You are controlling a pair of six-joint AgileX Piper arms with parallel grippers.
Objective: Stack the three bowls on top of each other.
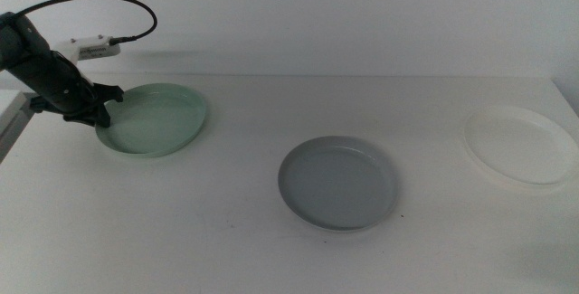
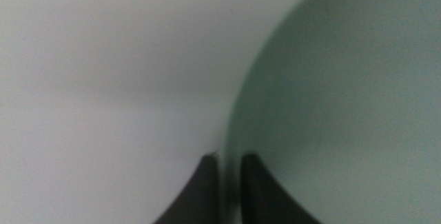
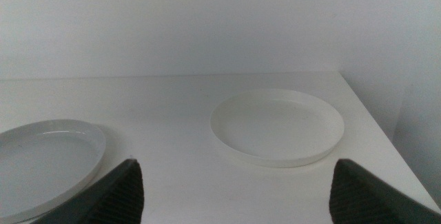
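The mint green bowl [image 1: 156, 118] sits at the table's far left, and my left gripper [image 1: 102, 106] is shut on its left rim. Up close in the left wrist view, the two dark jaws pinch the green bowl [image 2: 344, 100] at its edge, gripper [image 2: 231, 176]. The grey bowl [image 1: 337, 183] lies in the middle of the table and shows again as the grey bowl [image 3: 45, 155]. At the right lies the white bowl [image 1: 522, 144], seen too as the white bowl [image 3: 277, 126]. My right gripper [image 3: 234, 189] stands open, well short of the white bowl, and is out of the middle view.
The white table [image 1: 226, 240] ends at a right edge just beyond the white bowl. A black cable [image 1: 99, 4] loops above the left arm. A white wall rises behind the table.
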